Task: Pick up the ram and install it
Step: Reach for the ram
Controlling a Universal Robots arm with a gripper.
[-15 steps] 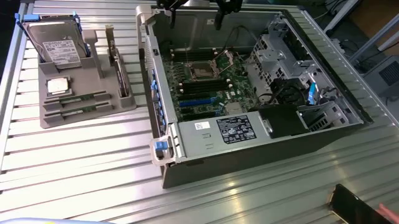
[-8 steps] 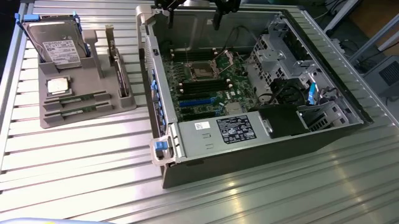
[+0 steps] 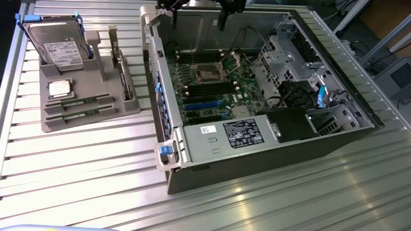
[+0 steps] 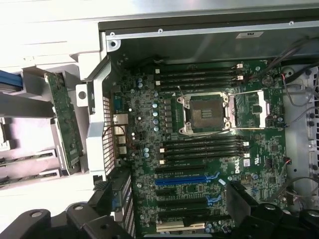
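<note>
A ram stick [image 3: 80,102] lies flat in a groove of a grey tray [image 3: 51,124], at the end of the tray farthest from the hard drive [image 3: 57,45]. A second ram stick [image 3: 80,114], just like it, lies in the next groove, parallel and just beside it, closest to that edge of the tray. Both are untouched.

A square silver processor chip [image 3: 59,88] sits on the tray between the sticks and the hard drive, which stands on edge at the tray's opposite end. A green card [image 4: 65,124] stands upright along the tray's side nearest the computer case [image 3: 257,161].

The tray rests on the ribbed metal worktop [image 3: 83,168], near its edge on the exterior view's left, with the open case just beside it.

The end effector [image 4: 167,209] hovers over the open case, above the motherboard [image 4: 144,134] and well apart from the tray. Its fingers are spread wide and released, with nothing between them. Below it are the processor socket [image 4: 207,113] and rows of black memory slots [image 4: 199,77] on either side of the socket.
</note>
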